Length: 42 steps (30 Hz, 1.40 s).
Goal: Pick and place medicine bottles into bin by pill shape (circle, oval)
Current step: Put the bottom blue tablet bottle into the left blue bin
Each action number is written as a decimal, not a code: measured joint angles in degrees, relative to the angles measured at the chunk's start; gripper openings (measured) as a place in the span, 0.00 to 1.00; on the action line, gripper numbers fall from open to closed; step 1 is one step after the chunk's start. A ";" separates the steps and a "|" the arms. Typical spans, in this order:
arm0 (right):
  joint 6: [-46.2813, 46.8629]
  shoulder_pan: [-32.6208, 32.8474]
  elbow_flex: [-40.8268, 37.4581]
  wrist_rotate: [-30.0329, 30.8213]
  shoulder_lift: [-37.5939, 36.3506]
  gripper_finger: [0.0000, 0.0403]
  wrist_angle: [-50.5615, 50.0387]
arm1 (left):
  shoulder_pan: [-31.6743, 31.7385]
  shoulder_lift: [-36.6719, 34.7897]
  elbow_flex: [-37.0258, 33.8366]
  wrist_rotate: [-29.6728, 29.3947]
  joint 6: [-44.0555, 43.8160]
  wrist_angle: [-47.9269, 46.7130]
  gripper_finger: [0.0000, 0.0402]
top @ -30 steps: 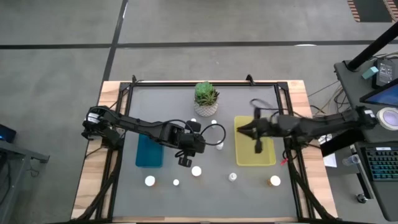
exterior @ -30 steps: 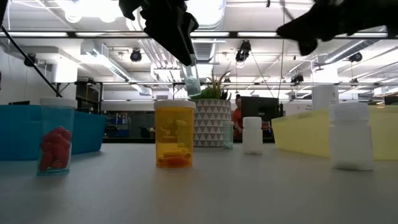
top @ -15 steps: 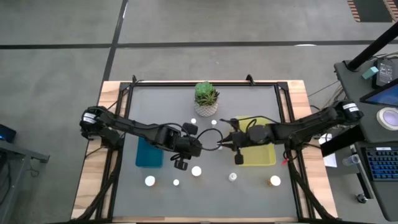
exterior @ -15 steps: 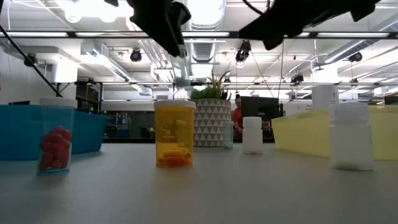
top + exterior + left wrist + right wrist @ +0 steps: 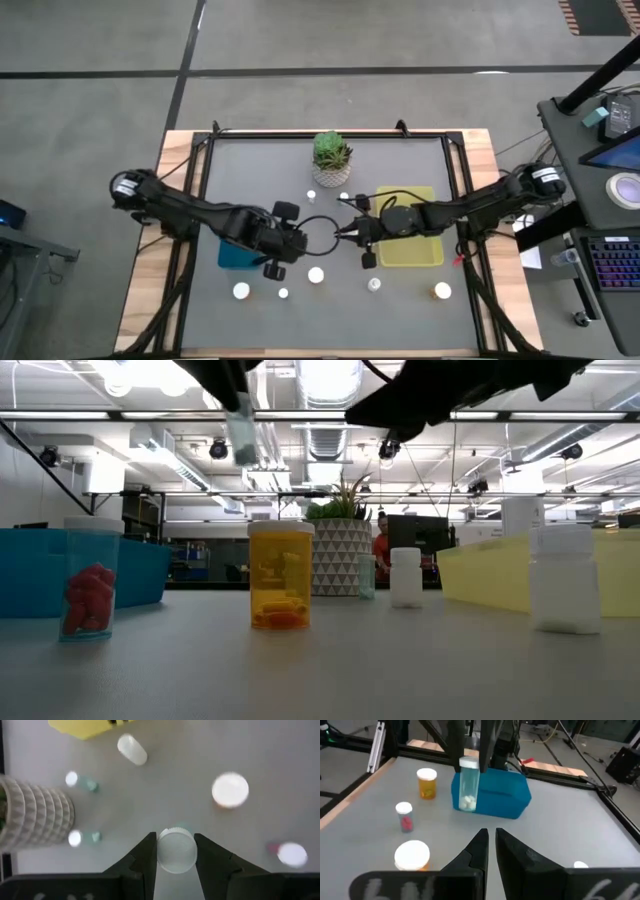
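Observation:
My left gripper (image 5: 276, 267) is shut on a clear medicine bottle (image 5: 469, 787) with a white cap and white pills in its bottom. It holds the bottle in the air beside the blue bin (image 5: 236, 254); the bottle also shows in the low view (image 5: 241, 436). My right gripper (image 5: 346, 232) is shut and empty, above the table's middle, just left of the yellow bin (image 5: 412, 250). Its fingers (image 5: 481, 845) point toward the held bottle from a distance. Other bottles stand on their bases on the table, among them an amber one (image 5: 281, 575) and a red-pill one (image 5: 90, 580). My left gripper pinches the bottle's white cap (image 5: 165, 852) between its two fingers, one on each side (image 5: 468, 764). The fingers come from above, pointing down. The bottle hangs upright below them, lifted clear of the table.
A white pot with a green succulent (image 5: 331, 160) stands at the far middle. Two small bottles (image 5: 311, 196) stand in front of it. Several bottles stand along the near side (image 5: 316, 275), (image 5: 241, 291), (image 5: 441, 291). A black frame (image 5: 205, 150) borders the grey mat.
My left gripper has carried the clear bottle up and toward the table's left, toward the blue bin, and the bottle has stayed upright. My right gripper has moved from over the yellow bin toward the table's left, to the table's middle.

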 joint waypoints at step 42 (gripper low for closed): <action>0.44 0.00 -0.11 0.04 -0.34 0.07 0.40 | 8.07 -20.37 -38.60 -0.76 -25.31 -3.12 0.23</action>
